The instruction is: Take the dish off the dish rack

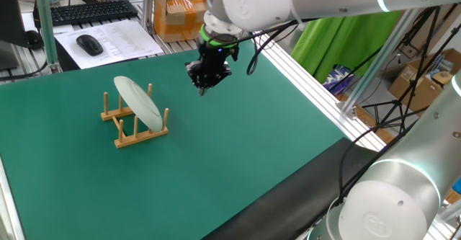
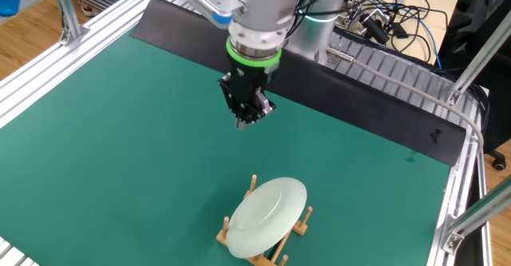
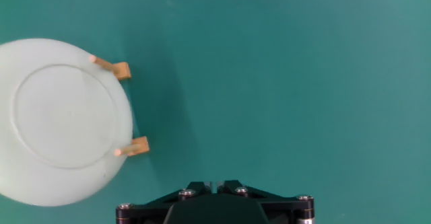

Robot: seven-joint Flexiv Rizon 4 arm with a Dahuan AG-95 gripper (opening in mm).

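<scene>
The dish (image 1: 139, 103) is a pale greenish-white plate that stands tilted on edge between the pegs of the dish rack (image 1: 133, 128), a small wooden rack on the green mat. Both also show in the other fixed view, the dish (image 2: 267, 216) and the rack (image 2: 301, 222), and at the left of the hand view, the dish (image 3: 59, 120) and two rack pegs (image 3: 131, 147). My gripper (image 1: 202, 87) hangs above the mat to the right of the rack, apart from the dish. It is shut and empty, fingers together (image 2: 242, 125).
A keyboard (image 1: 90, 11), a mouse (image 1: 89, 45) and papers lie on the desk beyond the mat's far edge. A cardboard box (image 1: 178, 13) stands behind the arm. Aluminium frame rails (image 1: 317, 81) border the mat.
</scene>
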